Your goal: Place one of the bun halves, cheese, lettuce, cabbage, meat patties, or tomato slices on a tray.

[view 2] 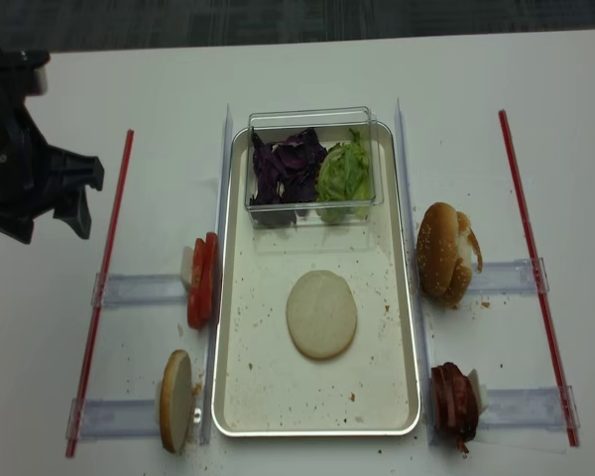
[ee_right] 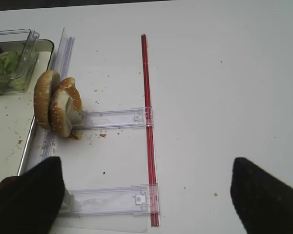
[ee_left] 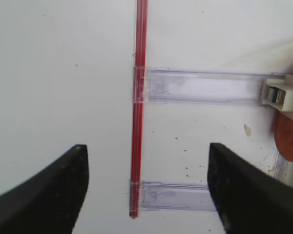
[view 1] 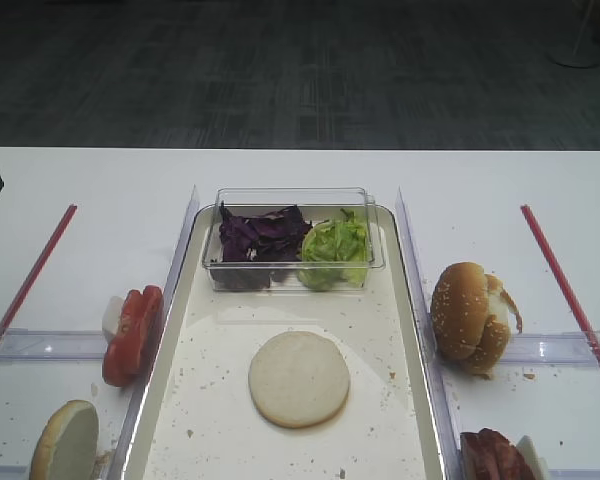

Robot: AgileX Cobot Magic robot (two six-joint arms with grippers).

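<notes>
A round pale bun half [view 1: 298,378] lies flat in the metal tray [view 1: 412,330]. At the tray's far end a clear box holds purple cabbage [view 1: 263,235] and lettuce [view 1: 335,250]. Tomato slices [view 1: 132,335] and another bun half [view 1: 65,440] stand on edge left of the tray. Sesame bun halves [view 1: 468,316] and meat patties [view 1: 492,455] stand on its right. Cheese is out of view. My left gripper [view 2: 89,201] hovers open and empty over the table's far left, its fingers straddling a red strip [ee_left: 138,97]. My right gripper [ee_right: 145,163] is open and empty, right of the sesame bun halves [ee_right: 56,103].
Red strips [view 1: 32,275] [view 1: 565,290] run along both outer sides of the white table. Clear plastic rails [view 1: 550,347] [view 2: 139,290] join them to upright clear dividers beside the tray. Crumbs dot the tray floor.
</notes>
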